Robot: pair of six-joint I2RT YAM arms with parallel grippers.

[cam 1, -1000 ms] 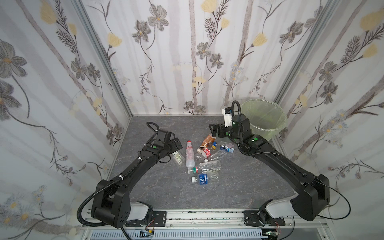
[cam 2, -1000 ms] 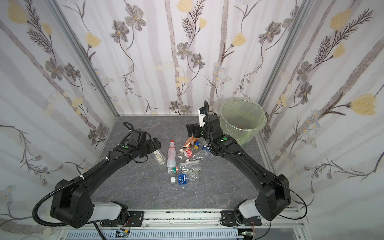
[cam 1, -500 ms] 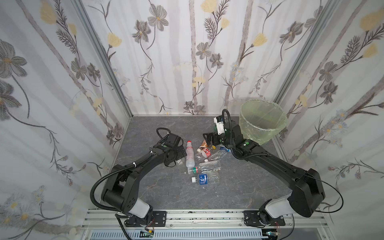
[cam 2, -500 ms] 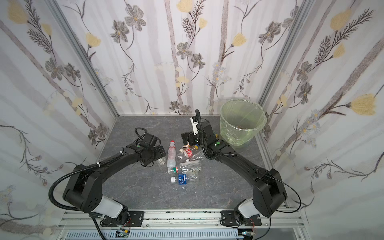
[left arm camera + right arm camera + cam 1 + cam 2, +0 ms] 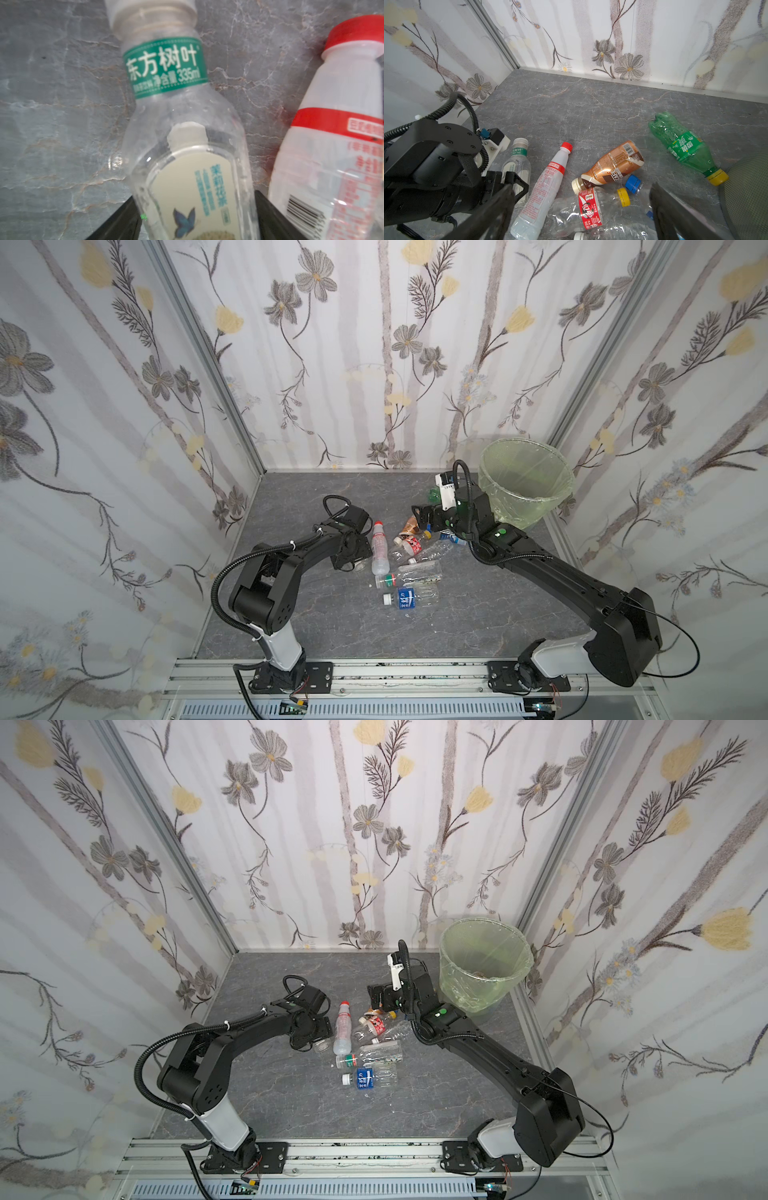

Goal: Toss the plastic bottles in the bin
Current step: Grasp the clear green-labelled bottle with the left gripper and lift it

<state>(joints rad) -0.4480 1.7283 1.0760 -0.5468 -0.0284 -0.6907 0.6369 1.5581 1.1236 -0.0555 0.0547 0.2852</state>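
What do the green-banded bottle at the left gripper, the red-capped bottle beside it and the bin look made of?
Green-banded bottle: clear, glossy thin plastic; the tabletop shows through it.
Red-capped bottle: milky white plastic, duller, opaque-looking.
Bin: probably fine grey metal mesh, lined with a thin pale green film bag that wrinkles at the rim.

- Tabletop (image 5: 332, 626): grey stone-look slab, pale veining.
- Walls (image 5: 353, 364): three sides, white paper with grey and yellow flowers.
- Corner posts (image 5: 200, 339): bare aluminium.
- Front rail (image 5: 395, 672): slotted aluminium, along the table's near edge.
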